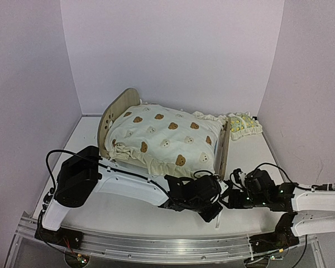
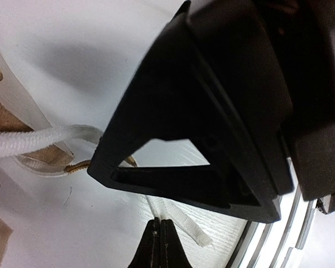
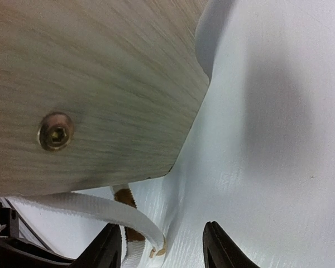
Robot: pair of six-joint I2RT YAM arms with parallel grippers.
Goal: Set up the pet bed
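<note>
Mind the crowding: both arms reach low across the bench [image 1: 128, 215], wrists almost touching, so a careless swing could knock them together or shove the pet bed [image 1: 118, 106], which stands just behind them mid-bench under the bear-print cushion [image 1: 167, 139]. The right gripper [image 3: 162, 245] has its jaws half open astride the white strap [image 3: 95, 205] at the end board [image 3: 100, 72] corner, gripping nothing; close off-centre and the strap slips. The left gripper [image 2: 159, 240] has its jaws pinched shut; whether on the strap, you cannot tell.

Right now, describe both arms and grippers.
The left arm and right arm have white links, bulky black joint housings. A black cable loops off the left; green lights dot the right. The left gripper and right gripper are black and tapered.
</note>
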